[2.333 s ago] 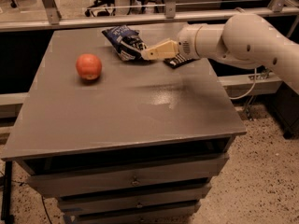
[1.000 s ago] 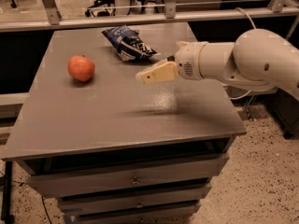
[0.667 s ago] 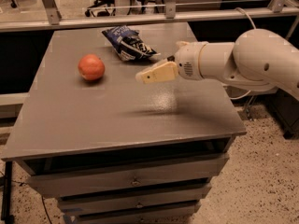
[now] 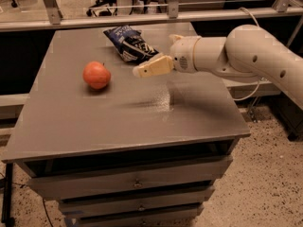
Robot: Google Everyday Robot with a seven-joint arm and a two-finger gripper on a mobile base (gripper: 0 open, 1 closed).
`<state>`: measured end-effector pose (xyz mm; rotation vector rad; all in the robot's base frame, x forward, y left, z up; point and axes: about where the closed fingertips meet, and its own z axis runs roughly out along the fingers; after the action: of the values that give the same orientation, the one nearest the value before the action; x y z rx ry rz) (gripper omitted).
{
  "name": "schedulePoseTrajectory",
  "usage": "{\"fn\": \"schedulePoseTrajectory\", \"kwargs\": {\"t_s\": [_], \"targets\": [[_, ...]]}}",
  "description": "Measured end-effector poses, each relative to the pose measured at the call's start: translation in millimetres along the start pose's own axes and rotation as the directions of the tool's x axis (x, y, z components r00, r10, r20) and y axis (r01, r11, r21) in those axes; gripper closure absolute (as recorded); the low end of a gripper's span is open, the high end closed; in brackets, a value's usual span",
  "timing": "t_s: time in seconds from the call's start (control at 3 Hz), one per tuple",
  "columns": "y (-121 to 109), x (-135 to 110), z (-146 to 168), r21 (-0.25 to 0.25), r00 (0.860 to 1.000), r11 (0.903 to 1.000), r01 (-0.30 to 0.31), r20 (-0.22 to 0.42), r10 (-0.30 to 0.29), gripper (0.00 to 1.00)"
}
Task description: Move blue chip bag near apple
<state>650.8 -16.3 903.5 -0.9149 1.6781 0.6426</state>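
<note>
The blue chip bag, dark blue and crinkled with white lettering, lies near the far edge of the grey table. The red-orange apple sits to the left of the table's middle, in front of and left of the bag. My gripper, tan at the end of the white arm, reaches in from the right. It hovers above the table just in front of the bag's near end and to the right of the apple. It holds nothing that I can see.
The table has drawers below its front edge. A metal rail runs behind the table, with office chairs beyond it. A cable hangs at the right over the speckled floor.
The gripper has drawn back from the bag's right end toward the table's middle and now hangs in front of it. The bag lies where it was. The apple sits slightly further right.
</note>
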Motion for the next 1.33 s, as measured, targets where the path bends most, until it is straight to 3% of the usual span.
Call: {"fn": "schedulePoseTrajectory", "kwargs": {"t_s": [0.67,1.33], "targets": [[-20.0,-6.8,27.2,-0.047,0.996,0.9946,0.093,0.018,-0.092,0.0],[-58.4,3.0,59.7,-0.045,0.986,0.9852,0.165,-0.013,-0.166,0.0]]}}
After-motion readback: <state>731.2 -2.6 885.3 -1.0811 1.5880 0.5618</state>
